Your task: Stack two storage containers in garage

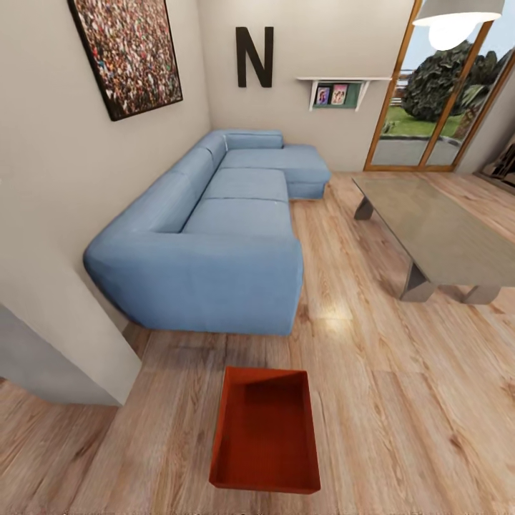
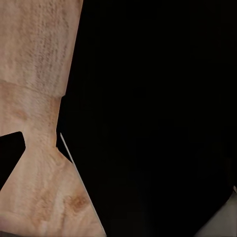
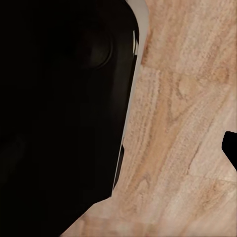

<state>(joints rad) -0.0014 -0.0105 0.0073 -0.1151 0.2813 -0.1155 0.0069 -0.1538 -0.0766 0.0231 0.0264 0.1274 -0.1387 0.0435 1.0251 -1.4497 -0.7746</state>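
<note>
Head view: one orange-red storage container [image 1: 265, 429] rests on the light wood-plank floor [image 1: 400, 429] of the living room, at the near centre of the view. It is lidless, open side up, and its interior is empty. It lies a short way in front of the near arm of the light-blue sectional sofa [image 1: 214, 236], apart from it. A white wall corner [image 1: 57, 336] projects at the left, beside the sofa end.

The low grey table [image 1: 436, 232] stands to the right of the sofa, well apart from the container. On the walls: a framed crowd picture [image 1: 129, 50], a black letter N [image 1: 254, 57], and a small shelf [image 1: 342, 89] carrying pictures. A glazed door with a wood frame [image 1: 429, 100] shows greenery outside. A white lamp [image 1: 454, 18] hangs at the upper right.

Left wrist view: a dark robot body part [image 2: 158, 113] occupies most of the view, with wood floor behind it. Right wrist view: a dark rounded housing [image 3: 59, 113] above the wood floor.

Fingers, left and right: state cannot be determined.
</note>
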